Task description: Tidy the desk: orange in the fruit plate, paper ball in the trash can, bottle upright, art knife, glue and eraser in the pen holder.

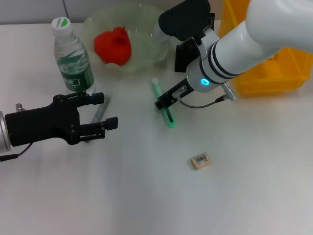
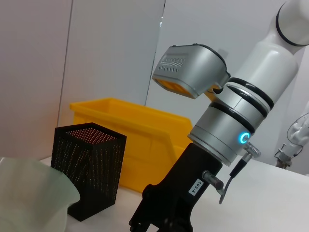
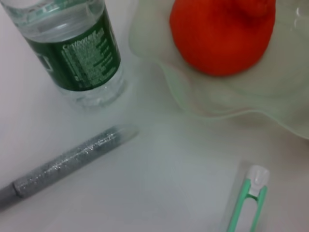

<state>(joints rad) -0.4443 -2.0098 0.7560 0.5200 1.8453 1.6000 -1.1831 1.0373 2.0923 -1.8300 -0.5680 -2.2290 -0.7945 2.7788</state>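
Note:
The orange (image 1: 113,45) lies in the pale glass fruit plate (image 1: 93,23), also in the right wrist view as orange (image 3: 222,34) and plate (image 3: 217,104). The bottle (image 1: 73,58) stands upright beside the plate. My left gripper (image 1: 104,110) is open, low over the table, with the silver glue (image 1: 100,110) lying below its fingers. The green art knife (image 1: 165,105) lies under my right gripper (image 1: 167,99), which points down at it. The eraser (image 1: 201,161) lies alone toward the front. The black mesh pen holder (image 2: 89,169) stands before the yellow bin. Paper ball and trash can are out of view.
A yellow bin (image 1: 274,73) fills the back right corner, behind the right arm. The right wrist view shows the bottle (image 3: 72,48), the glue (image 3: 72,162) and the art knife (image 3: 248,200) on the white table.

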